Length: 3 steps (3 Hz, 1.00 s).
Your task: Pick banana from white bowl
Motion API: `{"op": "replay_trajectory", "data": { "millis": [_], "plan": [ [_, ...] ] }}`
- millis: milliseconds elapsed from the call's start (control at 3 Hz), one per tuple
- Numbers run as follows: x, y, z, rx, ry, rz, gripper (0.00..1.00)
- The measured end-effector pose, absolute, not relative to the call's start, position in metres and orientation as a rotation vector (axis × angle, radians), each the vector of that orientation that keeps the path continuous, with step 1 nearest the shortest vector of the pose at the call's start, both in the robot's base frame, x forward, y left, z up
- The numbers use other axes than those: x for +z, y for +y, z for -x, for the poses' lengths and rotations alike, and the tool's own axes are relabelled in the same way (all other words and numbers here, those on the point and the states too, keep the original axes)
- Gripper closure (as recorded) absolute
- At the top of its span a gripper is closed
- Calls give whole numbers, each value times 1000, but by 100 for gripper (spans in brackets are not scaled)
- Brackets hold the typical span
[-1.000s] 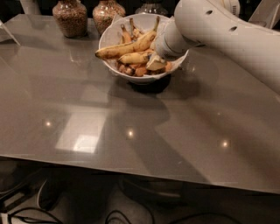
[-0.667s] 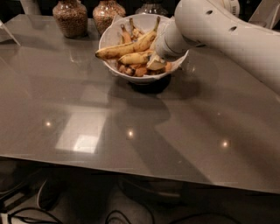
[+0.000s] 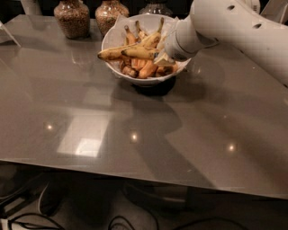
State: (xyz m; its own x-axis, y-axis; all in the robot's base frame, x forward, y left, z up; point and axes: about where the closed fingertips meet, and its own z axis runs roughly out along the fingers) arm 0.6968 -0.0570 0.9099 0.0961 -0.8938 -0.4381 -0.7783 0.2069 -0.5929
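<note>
The white bowl (image 3: 109, 39) stands at the back middle of the grey table, lined with white paper and full of bananas. My gripper (image 3: 163, 57) reaches into the bowl's right side from the upper right on a thick white arm. It is shut on the right end of the banana (image 3: 138, 53), a nearly straight yellow one with brown speckles and a dark left tip, held level just above the pile. Its sticker does not show. A longer yellow banana (image 3: 112, 54) lies behind it and pokes out over the left rim.
Small orange-brown bananas (image 3: 146, 69) lie in the bowl under the held one. Three glass jars (image 3: 72, 18) (image 3: 110, 12) (image 3: 155, 8) stand behind the bowl. A white object (image 3: 6, 33) sits at the far left edge. The table's front edge runs along the bottom.
My gripper has risen slightly and the banana in it has come up a little off the pile. The longer banana and the bowl have stayed put.
</note>
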Motion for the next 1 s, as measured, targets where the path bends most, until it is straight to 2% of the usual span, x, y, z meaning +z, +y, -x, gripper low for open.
{"op": "replay_trajectory", "data": {
  "millis": [667,1000],
  "plan": [
    [961,-65,-663,-123,1554,1622,100],
    [981,-72,-634,-6,1482,1643,100]
  ]
}}
